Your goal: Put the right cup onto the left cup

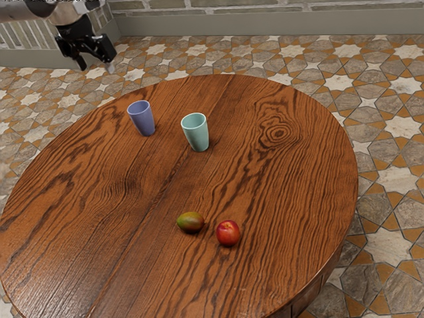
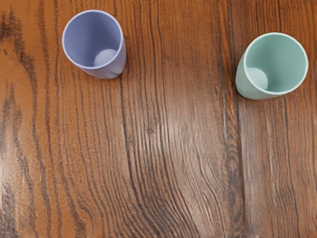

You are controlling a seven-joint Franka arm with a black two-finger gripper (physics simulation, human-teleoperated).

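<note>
My gripper (image 1: 97, 65) hangs high at the exterior view's upper left, its two fingertips apart with nothing between them. Below it and toward the exterior view's right, a blue-purple cup (image 1: 143, 120) stands upright on the round wooden table (image 1: 265, 179). A mint-green cup (image 1: 196, 134) stands upright a short distance from it, toward the exterior view's right. In the wrist view, both the blue-purple cup (image 2: 111, 67) and the mint-green cup (image 2: 247, 84) have their mouths facing up, with bare wood between them. The gripper touches neither cup.
A green-and-red mango (image 1: 191, 222) and a red round fruit (image 1: 228, 233) lie close together on the table, well away from the cups. The table's rounded edge (image 1: 354, 159) curves around at the exterior view's right.
</note>
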